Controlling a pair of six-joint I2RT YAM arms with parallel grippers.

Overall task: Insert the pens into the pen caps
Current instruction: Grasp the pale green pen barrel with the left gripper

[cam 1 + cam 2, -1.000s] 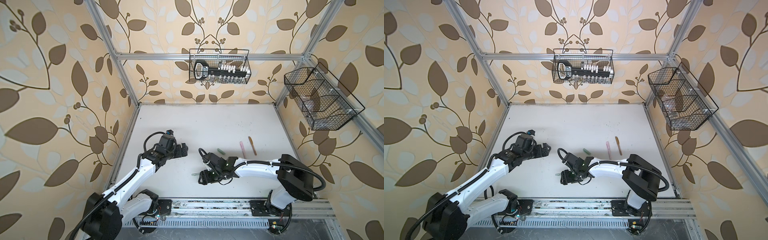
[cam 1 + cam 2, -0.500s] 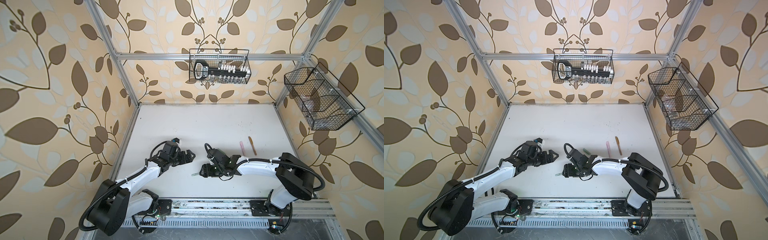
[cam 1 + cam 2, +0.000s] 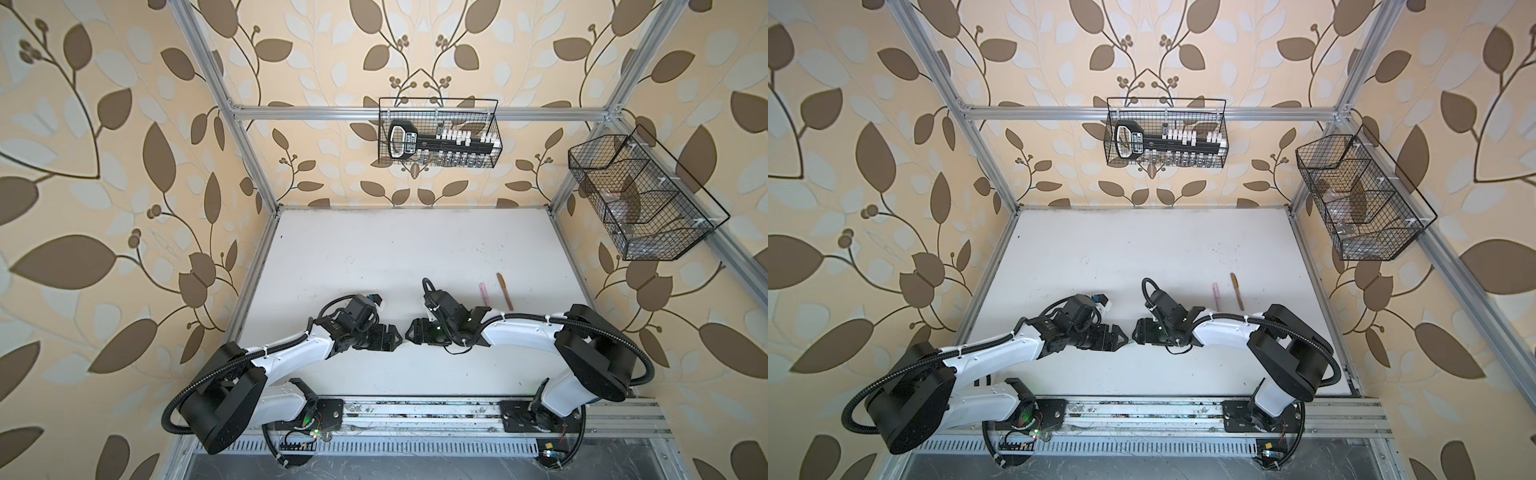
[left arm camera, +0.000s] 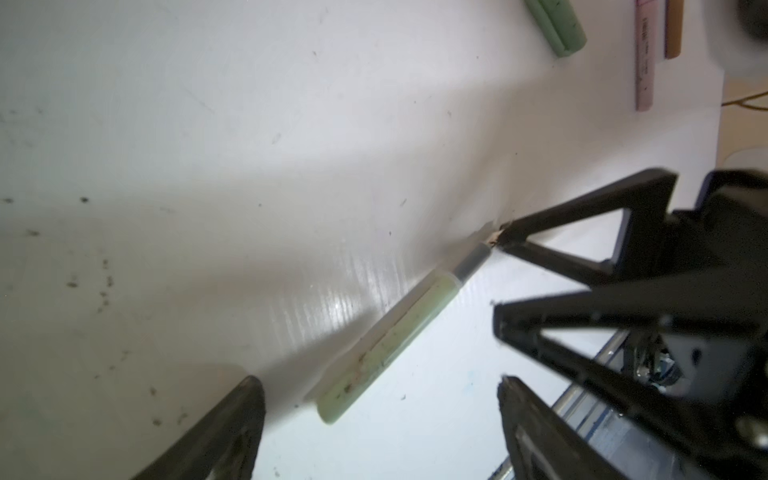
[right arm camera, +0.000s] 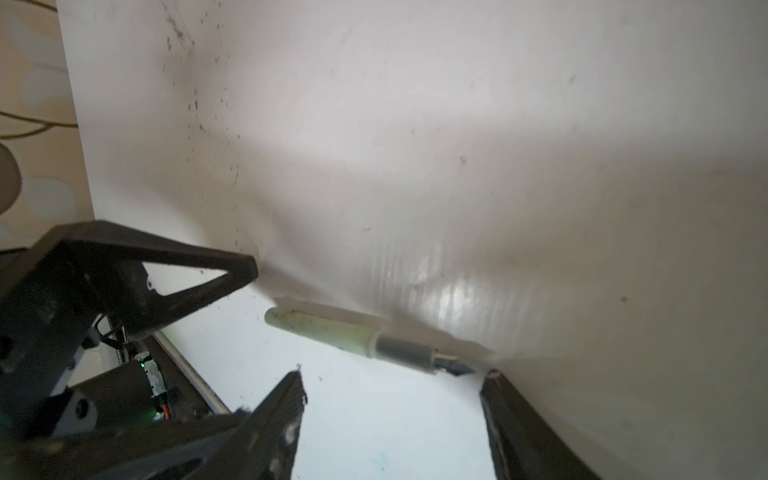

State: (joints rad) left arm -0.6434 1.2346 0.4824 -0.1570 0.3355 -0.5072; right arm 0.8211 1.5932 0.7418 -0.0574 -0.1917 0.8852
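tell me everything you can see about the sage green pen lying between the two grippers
The sage green pen is uncapped: a pale, scuffed, plastic-looking barrel, a grey collar, then a dark tapered nib. It lies flat on the white table, not gripped. The right gripper has a fingertip right at the nib; contact is unclear.

**Left arm (image 3: 291,353) swings in to meet the right**

It comes from the worktop's (image 3: 374,249) left side to front centre. The left hand (image 3: 398,336) now faces the right hand (image 3: 411,332), tips almost meeting, green pen (image 4: 386,345) between them. Right hand edges away from the front rail (image 3: 415,409); its wrist now hides the green cap (image 4: 557,25) in both top views.
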